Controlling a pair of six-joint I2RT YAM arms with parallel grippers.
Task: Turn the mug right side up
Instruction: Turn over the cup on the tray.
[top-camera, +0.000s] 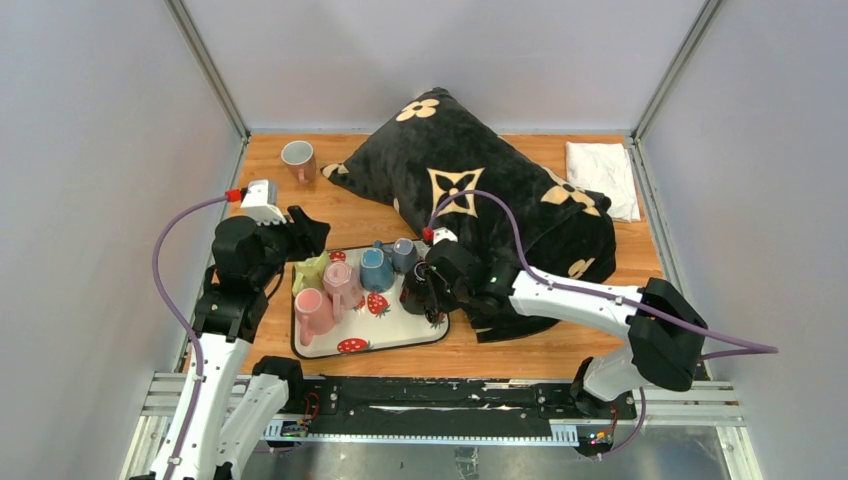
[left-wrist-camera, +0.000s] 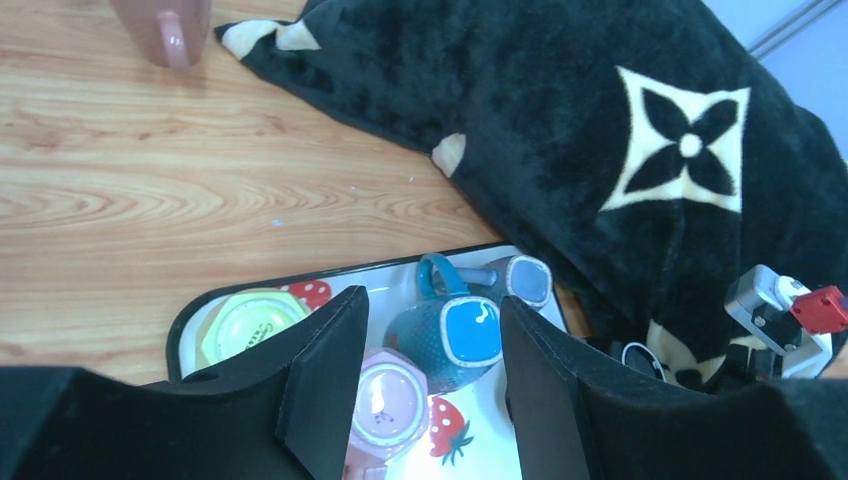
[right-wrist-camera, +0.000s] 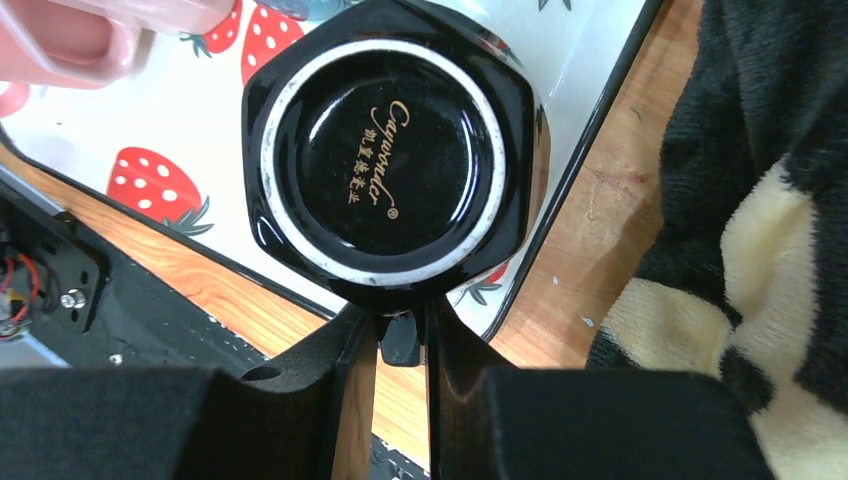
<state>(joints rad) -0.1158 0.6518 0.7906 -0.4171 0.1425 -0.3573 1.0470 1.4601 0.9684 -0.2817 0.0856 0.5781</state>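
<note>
Closest to the lens, the right gripper (right-wrist-camera: 400, 325) has its two fingers pinched nearly together on the handle (right-wrist-camera: 400, 345) of the black mug (right-wrist-camera: 385, 150). The mug sits base-up, its printed underside facing the camera, over the right end of the strawberry tray (top-camera: 400, 330). Whether its rim rests on the tray or has just lifted, I cannot tell. The left gripper (left-wrist-camera: 432, 310) hangs half open above the other mugs on the tray and holds nothing. The step in hand looks like the lift and turn. A hold on the handle alone is narrow, so the mug may swing about it. It is best raised straight and clear of the tray first, then rolled slowly at the wrist until the mouth faces up. It should be kept away from the blue mugs (right-wrist-camera: 90, 40) and the black cushion (right-wrist-camera: 780, 200) just beside it, then set down flat before release.
</note>
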